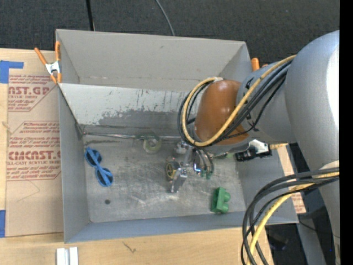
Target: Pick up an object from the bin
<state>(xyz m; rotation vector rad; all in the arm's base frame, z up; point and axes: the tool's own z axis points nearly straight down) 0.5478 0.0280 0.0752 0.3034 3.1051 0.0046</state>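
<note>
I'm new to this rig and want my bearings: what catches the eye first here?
The big silver arm with its orange cover reaches in from the right over the middle of the grey bin. Then a blue glasses-like thing at left and a green block at front right.

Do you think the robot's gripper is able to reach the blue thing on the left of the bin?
Probably yes: the blue thing lies alone, with bare bin floor between it and the gripper.

Arm (pixel 317 98) cut off at right edge | orange wrist cover (pixel 215 112) hides bin (pixel 73 164) floor | pale round item (pixel 150 144) too small to identify
</note>
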